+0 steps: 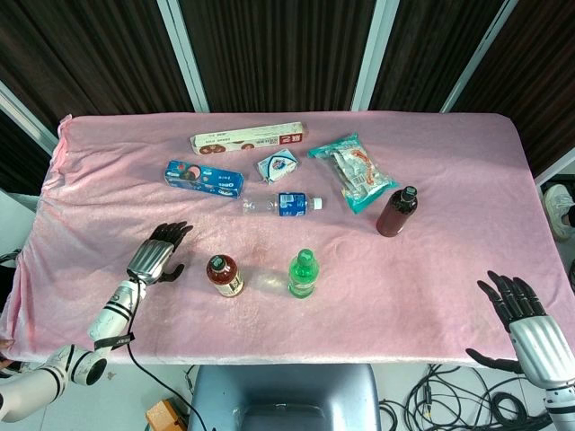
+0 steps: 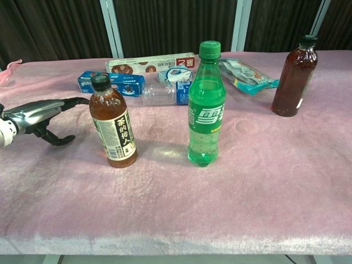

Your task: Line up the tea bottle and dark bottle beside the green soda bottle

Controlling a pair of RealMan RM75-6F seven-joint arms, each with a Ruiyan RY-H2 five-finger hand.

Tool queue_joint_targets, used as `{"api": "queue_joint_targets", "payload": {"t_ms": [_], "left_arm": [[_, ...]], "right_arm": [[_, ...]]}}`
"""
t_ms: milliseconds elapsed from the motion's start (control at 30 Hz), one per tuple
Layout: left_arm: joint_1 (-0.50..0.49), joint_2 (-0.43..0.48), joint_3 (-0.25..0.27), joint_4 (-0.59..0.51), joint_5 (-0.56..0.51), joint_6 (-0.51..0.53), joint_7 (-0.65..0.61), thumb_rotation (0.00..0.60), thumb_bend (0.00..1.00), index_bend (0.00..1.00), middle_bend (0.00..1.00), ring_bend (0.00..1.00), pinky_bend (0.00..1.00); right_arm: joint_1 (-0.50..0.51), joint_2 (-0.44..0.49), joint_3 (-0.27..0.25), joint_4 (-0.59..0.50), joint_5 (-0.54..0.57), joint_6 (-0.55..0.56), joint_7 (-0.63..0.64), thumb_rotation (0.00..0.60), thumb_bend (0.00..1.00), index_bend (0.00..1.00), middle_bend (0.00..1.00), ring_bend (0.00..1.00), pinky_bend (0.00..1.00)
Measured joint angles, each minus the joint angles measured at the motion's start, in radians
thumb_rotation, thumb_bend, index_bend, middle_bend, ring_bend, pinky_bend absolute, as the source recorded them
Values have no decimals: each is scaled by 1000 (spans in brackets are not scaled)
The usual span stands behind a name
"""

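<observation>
The green soda bottle (image 1: 304, 274) (image 2: 205, 104) stands upright near the table's front middle. Just to its left stands the tea bottle (image 1: 225, 276) (image 2: 113, 123), amber with a dark cap and a white label. The dark bottle (image 1: 396, 212) (image 2: 295, 76) stands upright further back on the right, apart from both. My left hand (image 1: 158, 256) (image 2: 41, 117) is a little left of the tea bottle, fingers apart and holding nothing. At the front right edge of the table my right hand (image 1: 521, 319) is open with its fingers spread, well clear of every bottle.
A clear water bottle (image 1: 283, 205) lies on its side behind the soda. Behind it are a blue Oreo box (image 1: 204, 178), a long biscuit box (image 1: 249, 139), a small white pack (image 1: 278, 165) and a teal snack bag (image 1: 353, 171). The pink cloth (image 1: 449, 287) covers the table.
</observation>
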Motion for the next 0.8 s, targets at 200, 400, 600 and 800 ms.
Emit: {"api": "queue_joint_targets", "payload": {"t_ms": [200,400,600,800], "left_arm": [[4,10,4,-10,-9,0,4,600,404,0,17,0,0],[33,54,17,-37,3,47,-12,600,403,0,11,0,0],[90,132,58,-118,39,99,-142,600,354,0,0,0,0],[113,188,108,-194,139,166,-472,600,322,0,0,0,0]], "right_arm": [[0,-1,4,0,2,4,2,600,190,0,0,0,0],[5,-6,7,3,5,-7,-13,600,191,0,0,0,0],[5,-5,5,6,5,-6,-3,600,190,0,0,0,0],[-4,-12,-1,5,-18,16,-20,600,190,0,0,0,0]]}}
